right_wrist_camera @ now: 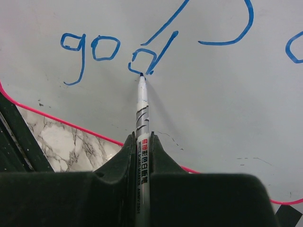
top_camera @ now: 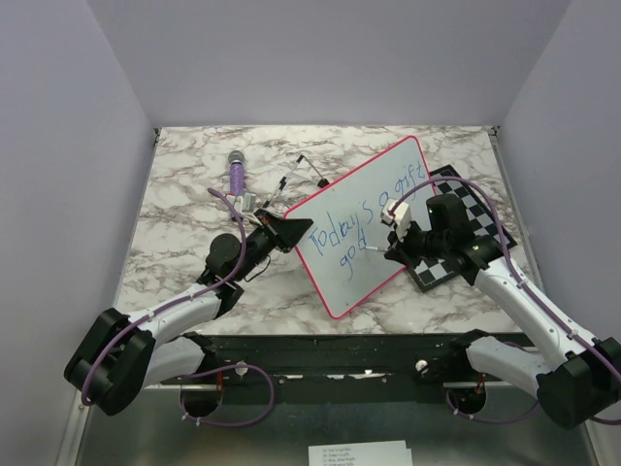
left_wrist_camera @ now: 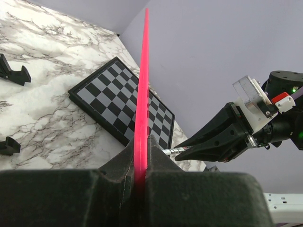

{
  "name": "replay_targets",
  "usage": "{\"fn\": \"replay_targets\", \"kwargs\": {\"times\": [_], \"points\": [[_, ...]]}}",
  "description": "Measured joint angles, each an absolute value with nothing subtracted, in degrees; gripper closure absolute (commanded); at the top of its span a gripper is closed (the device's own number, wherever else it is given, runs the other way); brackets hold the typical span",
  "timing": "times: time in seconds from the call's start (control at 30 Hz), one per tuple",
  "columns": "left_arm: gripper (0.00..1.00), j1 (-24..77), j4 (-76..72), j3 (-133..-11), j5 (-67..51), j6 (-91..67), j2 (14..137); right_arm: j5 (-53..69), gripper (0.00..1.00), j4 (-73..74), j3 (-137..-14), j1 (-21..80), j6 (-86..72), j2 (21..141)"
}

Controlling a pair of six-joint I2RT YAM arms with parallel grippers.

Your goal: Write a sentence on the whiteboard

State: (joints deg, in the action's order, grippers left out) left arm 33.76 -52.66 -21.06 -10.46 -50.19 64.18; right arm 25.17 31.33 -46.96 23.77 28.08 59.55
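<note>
Both grip: left hand (top_camera: 287, 231) the pink-rimmed whiteboard (top_camera: 355, 283), right hand (right_wrist_camera: 142, 142) a marker (right_wrist_camera: 141, 106) touching the blue sentence (top_camera: 361, 217).

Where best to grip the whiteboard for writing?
Take the whiteboard by its left edge, coming from the left, jaws pinching front and back across the pink rim. It's a thin flat panel, and that side leaves the written face free for the marker.

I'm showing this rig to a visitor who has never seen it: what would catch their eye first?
The whiteboard, mid-table, gripped by its pink edge in the left fingers, bearing the blue sentence "Today's a gift god". Then the marker pinched in the right fingers, its tip at the "d" of "god". A chessboard lies flat beyond the board.
</note>
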Motion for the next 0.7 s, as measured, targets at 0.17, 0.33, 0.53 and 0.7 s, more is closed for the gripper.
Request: {"fn": "replay_targets", "kwargs": {"times": [0.17,0.33,0.53,0.7], "points": [[1.00,33.74,-52.66,-21.06,-10.46,-50.19,64.18,24.82,0.99,31.11,-47.20,23.77,27.81,59.57],[1.00,33.74,-52.66,-21.06,-10.46,-50.19,64.18,24.69,0.99,30.50,-47.42,23.77,27.46,59.57],[1.00,33.74,-52.66,-21.06,-10.46,-50.19,64.18,24.71,0.99,30.46,-47.42,23.77,27.42,59.61],[1.00,33.74,-52.66,-21.06,-10.46,-50.19,64.18,24.71,0.99,30.50,-47.40,23.77,27.51,59.61]]}}
